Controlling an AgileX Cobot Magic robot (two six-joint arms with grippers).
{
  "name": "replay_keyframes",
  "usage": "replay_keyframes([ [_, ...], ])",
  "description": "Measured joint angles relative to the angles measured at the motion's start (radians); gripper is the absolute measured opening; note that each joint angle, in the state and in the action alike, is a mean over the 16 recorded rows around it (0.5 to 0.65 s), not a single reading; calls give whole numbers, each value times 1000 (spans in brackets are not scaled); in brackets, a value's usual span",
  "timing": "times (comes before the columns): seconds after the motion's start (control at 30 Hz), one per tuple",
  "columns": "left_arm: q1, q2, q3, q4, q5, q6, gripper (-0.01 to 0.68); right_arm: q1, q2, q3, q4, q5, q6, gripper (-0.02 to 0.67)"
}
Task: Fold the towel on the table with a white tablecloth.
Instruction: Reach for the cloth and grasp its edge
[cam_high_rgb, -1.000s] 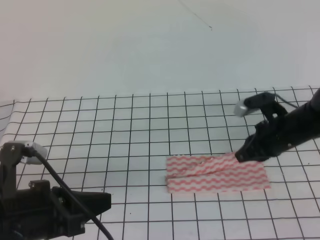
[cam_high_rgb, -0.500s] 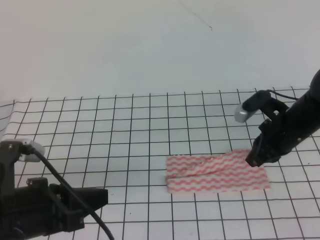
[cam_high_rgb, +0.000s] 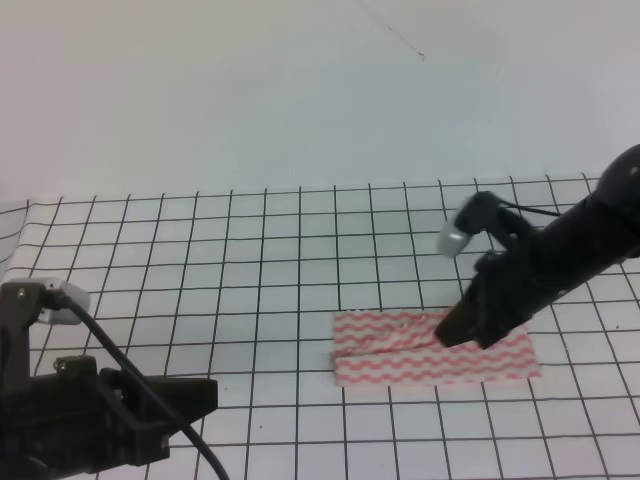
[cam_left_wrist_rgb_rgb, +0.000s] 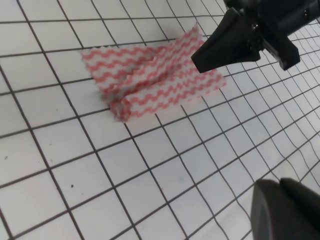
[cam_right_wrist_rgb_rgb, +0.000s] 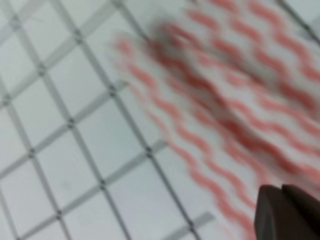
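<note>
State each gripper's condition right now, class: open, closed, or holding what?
Left gripper: closed, holding nothing, away from the towel.
Right gripper: closed, tip above the towel; any grasp cannot be told.

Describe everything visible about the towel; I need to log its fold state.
The towel is thin cloth with red-pink and white wavy stripes, lying flat on the gridded tablecloth as a long, narrow band. It looks folded lengthwise: a seam runs along it and its left end shows stacked layers. The right gripper is over its upper middle; contact cannot be judged. The right wrist view is blurred.
</note>
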Motion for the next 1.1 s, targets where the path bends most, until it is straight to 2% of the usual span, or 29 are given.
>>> replay_keyframes([
  [0.1, 0, 0, 0, 0, -1, 4, -1, 40, 0, 0, 55, -19, -73, -1],
  [0.23, 0, 0, 0, 0, -2, 11, -2, 98, 1, -14, 68, -60, -97, 2],
  [0.47, 0, 0, 0, 0, -3, 17, -2, 185, 20, -100, -144, -102, 6, 40],
  [0.77, 0, 0, 0, 1, 4, 25, -2, 226, 80, -308, -469, 68, 144, 196],
  [0.93, 0, 0, 0, 8, 13, 29, -2, 229, 122, -401, -531, 154, 153, 269],
  [1.1, 0, 0, 0, 19, 24, 31, -2, 230, 159, -458, -534, 205, 126, 295],
])
